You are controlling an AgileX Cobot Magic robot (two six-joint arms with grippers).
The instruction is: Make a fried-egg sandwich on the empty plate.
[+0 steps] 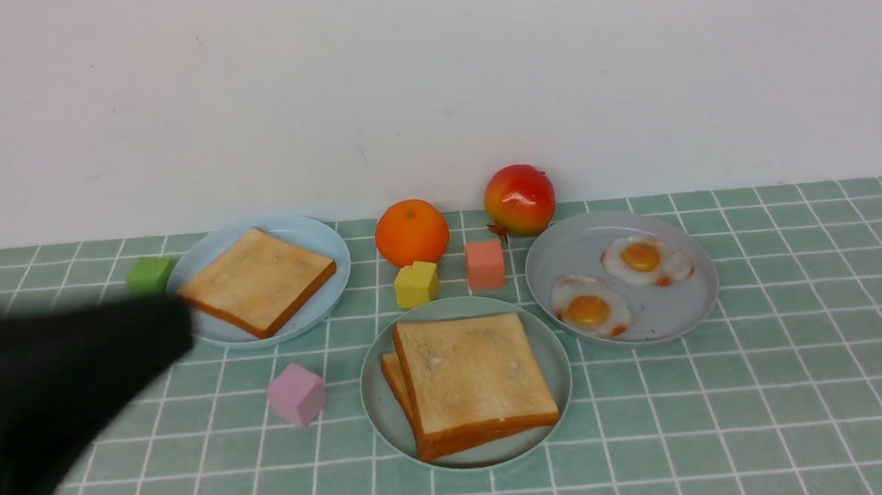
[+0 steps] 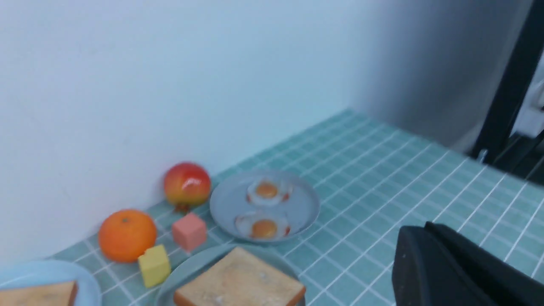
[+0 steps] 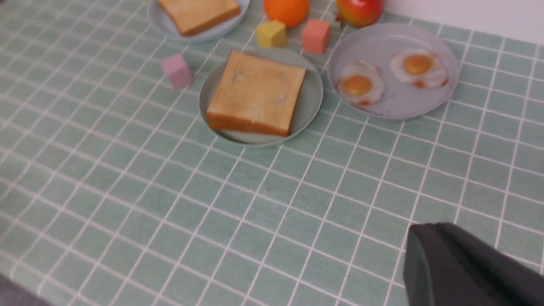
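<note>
White wall behind; desk (image 1: 737,413) under green checked cloth. Mint-green plate (image 1: 551,365) at centre front carries two stacked toast slices (image 1: 471,375), golden with darker crusts, top one offset. Third toast (image 1: 255,282) on pale-blue plate (image 1: 331,248). Grey plate (image 1: 690,306) holds two fried eggs (image 1: 589,310). One orange (image 1: 411,232), one pomegranate (image 1: 519,200), four cubes (image 1: 297,394) nearby. Left hand (image 1: 171,324), blurred, closed and empty beside the blue plate; right hand (image 3: 425,259) likewise closed, empty.

Tabletop test setup — checked cloth (image 1: 774,379), toy food
</note>
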